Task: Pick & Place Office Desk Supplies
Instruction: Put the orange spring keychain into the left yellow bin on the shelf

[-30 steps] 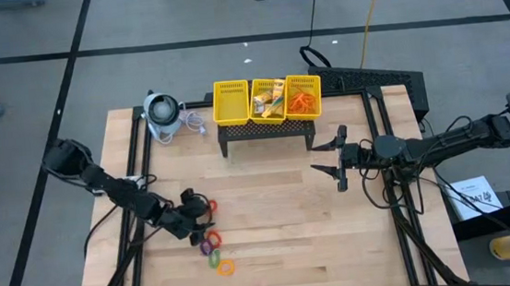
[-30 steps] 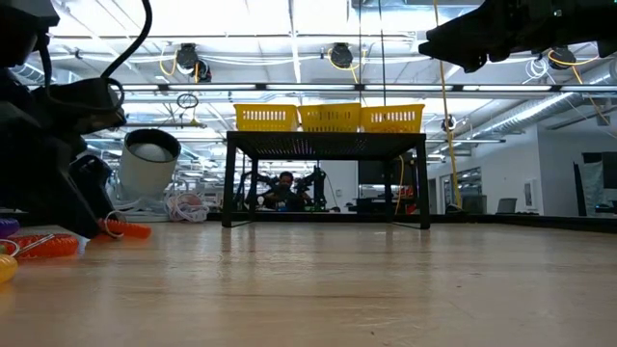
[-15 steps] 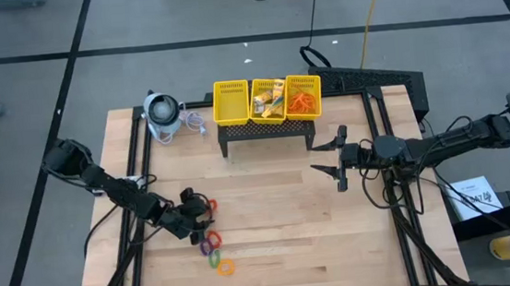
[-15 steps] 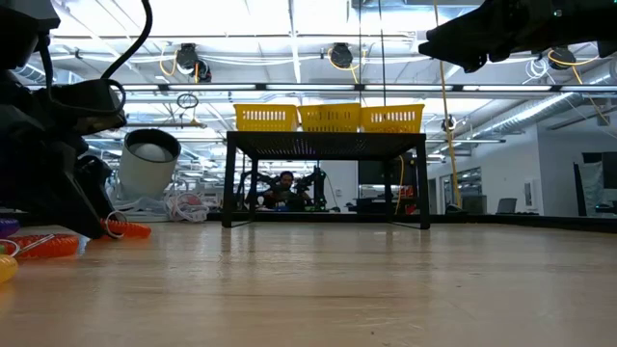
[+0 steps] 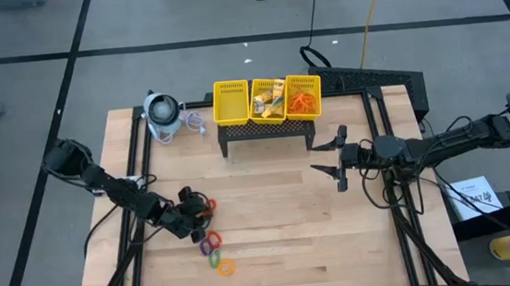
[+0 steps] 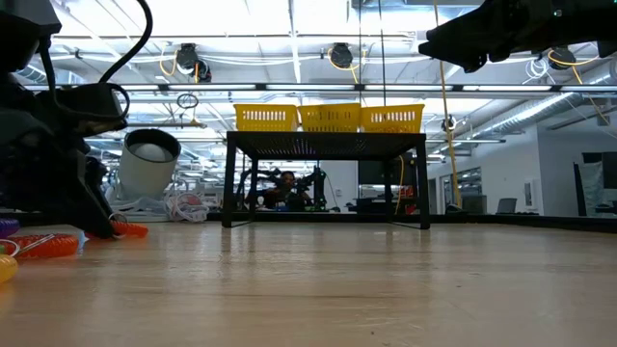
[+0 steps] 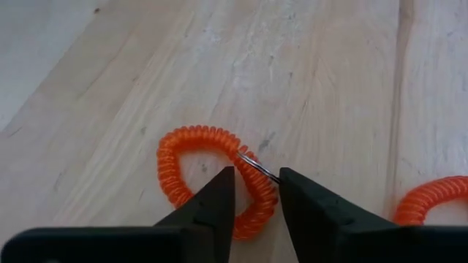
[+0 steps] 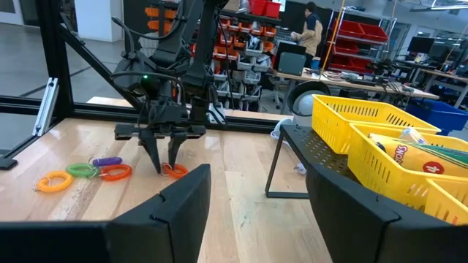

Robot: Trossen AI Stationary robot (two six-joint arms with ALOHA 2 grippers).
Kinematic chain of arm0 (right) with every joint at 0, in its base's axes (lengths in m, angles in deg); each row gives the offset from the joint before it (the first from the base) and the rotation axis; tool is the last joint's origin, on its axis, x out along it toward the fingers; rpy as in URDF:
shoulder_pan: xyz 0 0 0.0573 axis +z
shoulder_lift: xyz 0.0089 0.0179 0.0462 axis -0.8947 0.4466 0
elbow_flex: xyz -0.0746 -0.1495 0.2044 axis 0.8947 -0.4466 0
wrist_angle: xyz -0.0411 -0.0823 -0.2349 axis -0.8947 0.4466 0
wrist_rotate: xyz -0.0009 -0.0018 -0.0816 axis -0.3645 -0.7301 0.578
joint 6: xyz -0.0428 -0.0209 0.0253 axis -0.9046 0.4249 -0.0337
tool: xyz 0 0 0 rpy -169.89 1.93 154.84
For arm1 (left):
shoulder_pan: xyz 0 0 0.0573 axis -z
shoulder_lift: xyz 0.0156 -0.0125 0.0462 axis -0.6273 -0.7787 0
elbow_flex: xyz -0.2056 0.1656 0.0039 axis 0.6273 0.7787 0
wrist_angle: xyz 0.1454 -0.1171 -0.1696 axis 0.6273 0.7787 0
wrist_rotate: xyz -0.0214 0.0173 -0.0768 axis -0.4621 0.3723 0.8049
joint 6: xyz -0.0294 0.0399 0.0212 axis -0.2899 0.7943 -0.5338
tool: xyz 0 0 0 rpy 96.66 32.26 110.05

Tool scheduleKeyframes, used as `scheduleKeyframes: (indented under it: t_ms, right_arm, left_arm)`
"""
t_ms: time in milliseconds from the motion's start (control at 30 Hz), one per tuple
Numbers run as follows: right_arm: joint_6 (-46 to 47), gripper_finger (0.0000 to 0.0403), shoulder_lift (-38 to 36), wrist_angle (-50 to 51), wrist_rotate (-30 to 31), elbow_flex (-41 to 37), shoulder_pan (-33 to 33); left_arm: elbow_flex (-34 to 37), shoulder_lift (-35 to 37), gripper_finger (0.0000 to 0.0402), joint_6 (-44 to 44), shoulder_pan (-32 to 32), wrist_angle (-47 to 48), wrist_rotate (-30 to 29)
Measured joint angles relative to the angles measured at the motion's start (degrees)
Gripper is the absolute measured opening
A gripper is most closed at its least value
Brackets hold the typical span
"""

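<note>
Two dark fingers of the left gripper (image 7: 256,201) stand down on the wooden table (image 5: 337,238), one on each side of the near arc of a red-orange coiled ring (image 7: 212,175); the coil passes through the narrow gap between them, and a small metal ring fixed to it shows just above the gap. The jaws look drawn in close about the coil, yet the ring lies flat on the wood, and whether the pads truly press it I cannot tell. In the high view this gripper (image 5: 196,206) sits at the left of the table, toward the near half, with the ring (image 5: 208,204) at its tips. Just nearer lie three more rings in a short row: a purple one (image 5: 209,246), a green one (image 5: 213,257) and an orange one (image 5: 224,268), with another orange coil (image 7: 435,197) showing beside the held spot in the left wrist view. At the far edge three yellow mesh baskets rest on a black stand; the left one looks bare, the middle one holds yellow-orange packets (image 5: 269,98), and the right one holds orange rubber bands (image 5: 303,99). A grey-white round device (image 5: 162,114) with a cord stands left of the baskets. The right gripper (image 5: 334,166) hangs above the table's right side, its fingers spread wide with nothing between them.
</note>
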Motion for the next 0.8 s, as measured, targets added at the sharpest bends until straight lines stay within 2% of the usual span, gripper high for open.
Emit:
scheduleKeyframes:
  t_ms: [633,800]
  right_arm:
    - [0.0,0.0215,0.0,0.0,0.0,0.0,0.0]
    - [0.0,0.0215,0.0,0.0,0.0,0.0,0.0]
  left_arm:
    - [0.0,0.0,0.0109,-6.4,0.0,-0.1,-2.1]
    - [0.0,0.0,0.0082,-6.5,0.0,0.0,-2.5]
